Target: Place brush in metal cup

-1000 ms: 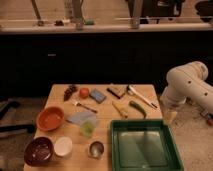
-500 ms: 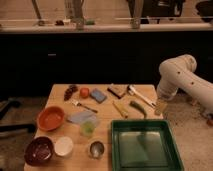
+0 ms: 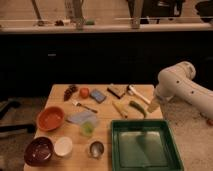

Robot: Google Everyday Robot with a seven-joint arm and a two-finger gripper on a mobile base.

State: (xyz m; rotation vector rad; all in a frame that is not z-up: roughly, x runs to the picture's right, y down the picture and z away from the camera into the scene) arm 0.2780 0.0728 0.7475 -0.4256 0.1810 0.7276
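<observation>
The brush (image 3: 138, 95) lies on the wooden table (image 3: 57, 100) at the back right, its white head toward the back and its handle running to the front right. The metal cup (image 3: 96, 148) stands upright near the front edge, just left of the green tray. My gripper (image 3: 152, 106) hangs at the end of the white arm (image 3: 180, 85) over the table's right edge. It is just right of the brush's handle end and far from the cup. It holds nothing that I can see.
A green tray (image 3: 172, 155) fills the front right. An orange bowl (image 3: 50, 118), a dark bowl (image 3: 39, 150), a white bowl (image 3: 63, 146) and a pale-green cup (image 3: 88, 129) stand at the front left. A fork (image 3: 84, 105), blue sponge (image 3: 98, 95), brown block (image 3: 117, 91), banana (image 3: 119, 109) and green vegetable (image 3: 137, 107) lie mid-table.
The arm has swung left and toward the back of the table. The gripper has moved from beside the tray's corner to near the brush's handle end. The objects have not moved.
</observation>
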